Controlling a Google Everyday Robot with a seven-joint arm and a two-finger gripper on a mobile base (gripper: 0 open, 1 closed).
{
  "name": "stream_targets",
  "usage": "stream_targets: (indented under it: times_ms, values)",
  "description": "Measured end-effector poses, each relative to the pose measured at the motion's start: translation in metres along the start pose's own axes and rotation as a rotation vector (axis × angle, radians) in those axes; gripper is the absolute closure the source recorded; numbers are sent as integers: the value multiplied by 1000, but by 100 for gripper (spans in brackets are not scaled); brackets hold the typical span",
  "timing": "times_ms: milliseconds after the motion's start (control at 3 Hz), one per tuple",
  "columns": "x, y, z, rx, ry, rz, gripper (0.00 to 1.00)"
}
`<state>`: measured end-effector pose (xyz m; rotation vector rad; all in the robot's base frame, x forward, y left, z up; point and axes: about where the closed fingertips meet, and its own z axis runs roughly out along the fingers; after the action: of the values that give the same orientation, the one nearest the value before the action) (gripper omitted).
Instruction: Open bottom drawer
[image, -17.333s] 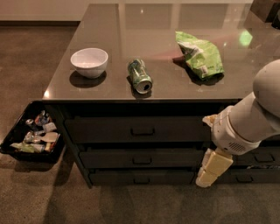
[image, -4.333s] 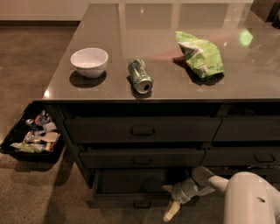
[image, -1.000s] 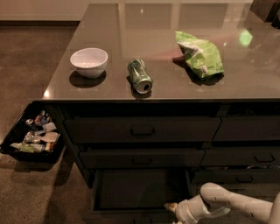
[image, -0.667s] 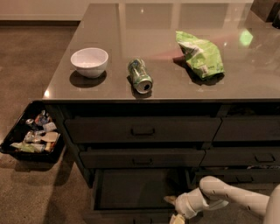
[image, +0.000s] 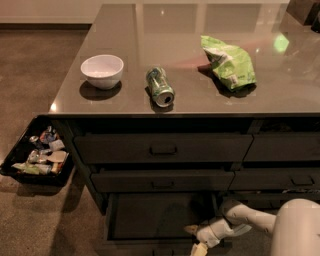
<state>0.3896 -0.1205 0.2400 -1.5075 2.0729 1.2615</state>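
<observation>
Shows bottom drawer (image: 155, 216) extended toward camera beneath counter (image: 127, 100), long axis parallel to counter edge; gripper (image: 195, 239) low beneath counter, fingers apart.

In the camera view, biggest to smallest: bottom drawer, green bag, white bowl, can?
bottom drawer
green bag
white bowl
can
The drawer's lead is unsure. The gripper is by the drawer's front right corner.

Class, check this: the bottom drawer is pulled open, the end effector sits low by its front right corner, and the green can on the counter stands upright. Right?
No. The camera view shows the green can lying on its side. The bottom drawer is pulled open, and the end effector sits low by its front right corner.
</observation>
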Motion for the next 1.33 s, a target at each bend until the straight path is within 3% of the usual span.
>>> stream_targets:
  times_ms: [333,667,1000,1333]
  values:
    - [17,6,17,-56,-15,45,0]
    - [31,26,22,-73,-24,103,0]
    - [30,25,21,-73,-24,103,0]
    - [35,57,20,-75,-38,144,0]
